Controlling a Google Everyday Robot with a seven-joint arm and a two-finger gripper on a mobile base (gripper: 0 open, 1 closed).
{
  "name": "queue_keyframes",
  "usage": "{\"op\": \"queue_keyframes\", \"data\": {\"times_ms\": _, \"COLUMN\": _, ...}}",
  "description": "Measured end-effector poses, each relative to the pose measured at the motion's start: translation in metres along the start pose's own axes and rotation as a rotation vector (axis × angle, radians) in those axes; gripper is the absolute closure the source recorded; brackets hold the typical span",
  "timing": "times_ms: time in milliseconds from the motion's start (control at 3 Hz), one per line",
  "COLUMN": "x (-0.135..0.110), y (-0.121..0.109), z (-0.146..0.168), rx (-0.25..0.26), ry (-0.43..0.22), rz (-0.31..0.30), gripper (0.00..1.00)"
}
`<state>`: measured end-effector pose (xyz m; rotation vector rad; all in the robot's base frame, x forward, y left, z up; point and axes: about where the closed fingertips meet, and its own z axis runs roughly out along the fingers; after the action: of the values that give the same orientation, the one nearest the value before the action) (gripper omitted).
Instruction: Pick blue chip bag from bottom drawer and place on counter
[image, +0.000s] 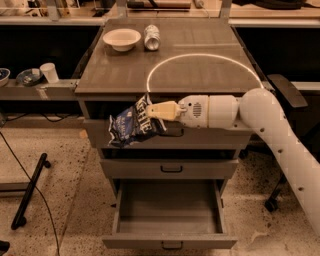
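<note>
The blue chip bag (131, 125) hangs crinkled in front of the cabinet's top drawer, just below the counter's front edge. My gripper (156, 110) is shut on the bag's upper right corner, with the white arm reaching in from the right. The bottom drawer (169, 219) is pulled open below and its tray looks empty. The counter (125, 70) is the glossy grey-brown cabinet top with a bright ring reflection.
A white bowl (121, 39) and a silver can (151, 37) stand at the counter's far left. A pale workbench with a cup (49, 72) and bowls lies to the left. A black bar (30, 191) lies on the floor at left.
</note>
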<state>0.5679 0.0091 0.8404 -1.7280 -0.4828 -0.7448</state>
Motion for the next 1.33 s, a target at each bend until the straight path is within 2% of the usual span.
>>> {"op": "queue_keyframes", "data": {"times_ms": 333, "x": 0.046, "y": -0.044, "z": 0.027, "rx": 0.167, "ry": 0.022, "rz": -0.125, "gripper": 1.00}}
{"op": "queue_keyframes", "data": {"times_ms": 667, "x": 0.081, "y": -0.070, "z": 0.032, "rx": 0.259, "ry": 0.109, "rz": -0.197, "gripper": 1.00}}
{"op": "queue_keyframes", "data": {"times_ms": 1000, "x": 0.111, "y": -0.084, "z": 0.035, "rx": 0.252, "ry": 0.250, "rz": -0.247, "gripper": 1.00}}
{"op": "queue_keyframes", "data": {"times_ms": 1333, "x": 0.101, "y": -0.085, "z": 0.041, "rx": 0.149, "ry": 0.327, "rz": -0.275, "gripper": 1.00}}
